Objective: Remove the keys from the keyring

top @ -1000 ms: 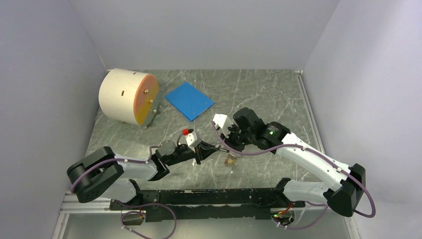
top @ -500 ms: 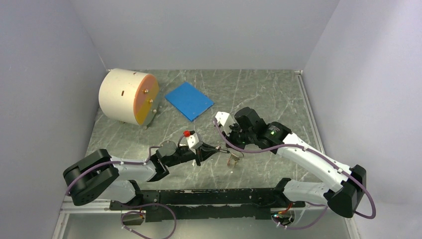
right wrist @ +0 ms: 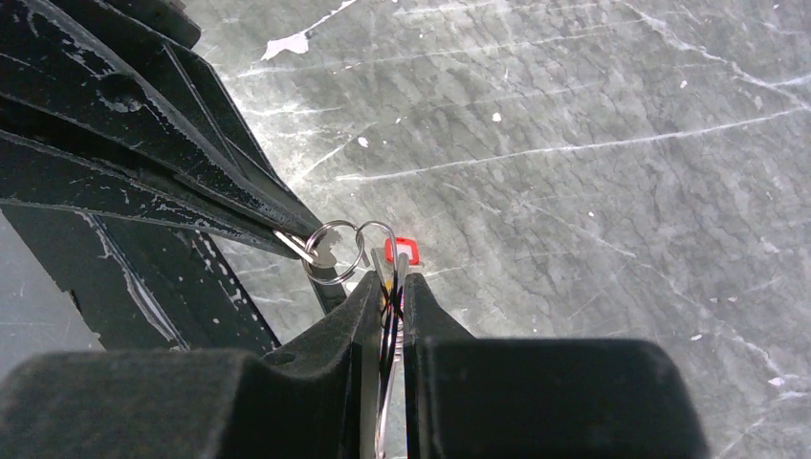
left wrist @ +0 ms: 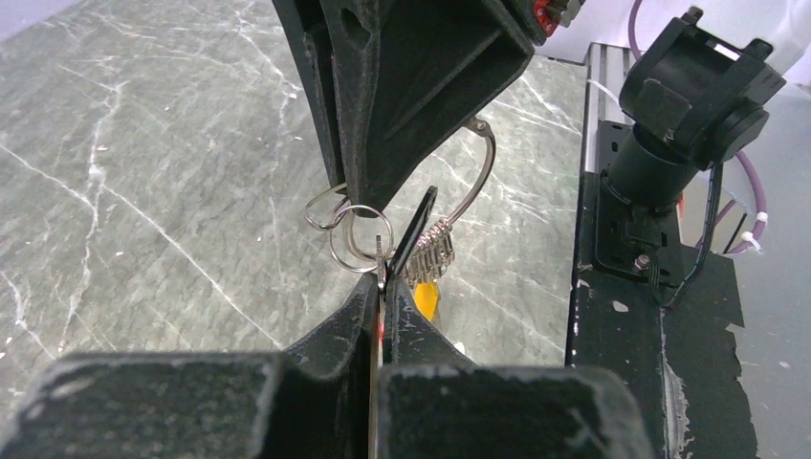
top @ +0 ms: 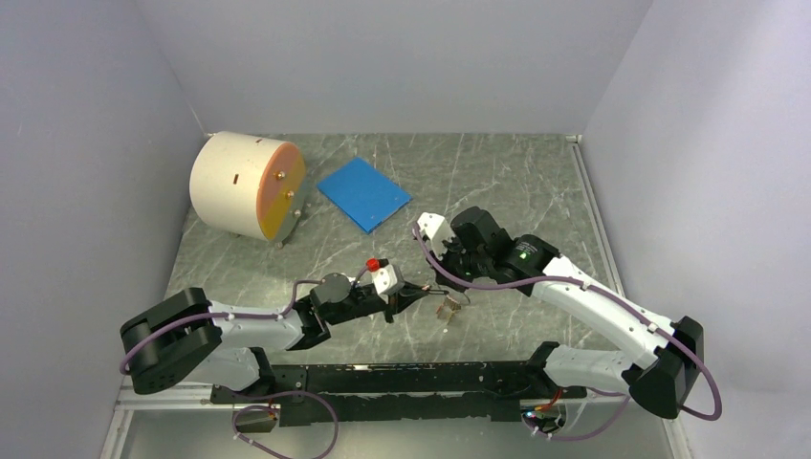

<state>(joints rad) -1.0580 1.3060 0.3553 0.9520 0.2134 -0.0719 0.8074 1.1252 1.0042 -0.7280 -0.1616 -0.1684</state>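
Observation:
My left gripper [left wrist: 382, 275] is shut on a thin silver key blade that hangs on a small split ring [left wrist: 355, 239]. My right gripper [right wrist: 387, 283] is shut on the silver wire keyring [left wrist: 486, 164] with a black-headed key [left wrist: 417, 228] in the bunch. A toothed silver blade [left wrist: 433, 254] and an orange piece [left wrist: 427, 299] hang below. A red tag [right wrist: 402, 251] shows past the right fingertips. In the top view the left gripper [top: 413, 292] and the right gripper [top: 437, 286] meet tip to tip well above the table, with the bunch [top: 448, 308] dangling under them.
A cream drum with an orange face [top: 247, 185] stands at the back left. A blue square pad [top: 363, 193] lies beside it. The black base rail [top: 402, 378] runs along the near edge. Grey walls close in the sides.
My left gripper has moved slightly right, still at the right gripper's tips. The right gripper and the hanging bunch have shifted slightly right.

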